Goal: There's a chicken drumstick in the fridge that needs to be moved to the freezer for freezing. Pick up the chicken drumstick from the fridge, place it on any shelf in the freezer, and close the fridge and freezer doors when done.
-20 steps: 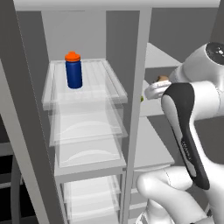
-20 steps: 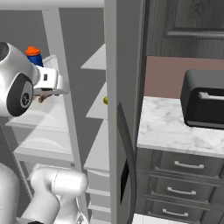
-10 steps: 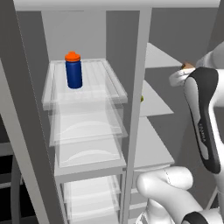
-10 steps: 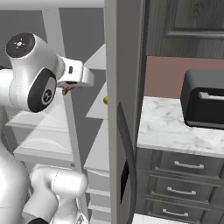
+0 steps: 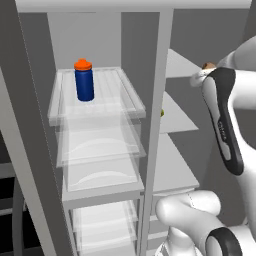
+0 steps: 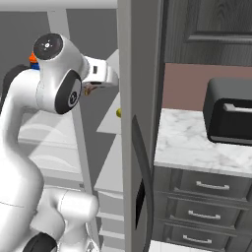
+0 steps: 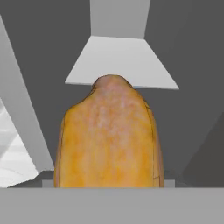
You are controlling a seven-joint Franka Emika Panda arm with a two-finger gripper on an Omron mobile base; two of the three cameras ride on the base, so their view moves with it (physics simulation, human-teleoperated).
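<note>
One drumstick carried at the freezer's upper shelf level.
Left base view: chicken drumstick (image 5: 208, 65) tip peeks past the wrist by the shelf (image 5: 177, 65). Right base view: gripper (image 6: 89, 89) in front of the freezer (image 6: 109, 123). Hand view: chicken drumstick (image 7: 109, 138) pinched, long axis along the gripper, tapered end toward the shelf (image 7: 121, 61).

My arm (image 6: 29, 147) is glossy white, built of fat rounded tube links. Joints are dark grey to black: a round dark cap (image 6: 48, 45) with a small pale centre dot on top of one joint, a dark ring below it. A long dark strip (image 5: 225, 120) runs down one white link, faint light lettering on it, unreadable. Base link (image 5: 192, 210) bulbous white, dark ring at its end.
</note>
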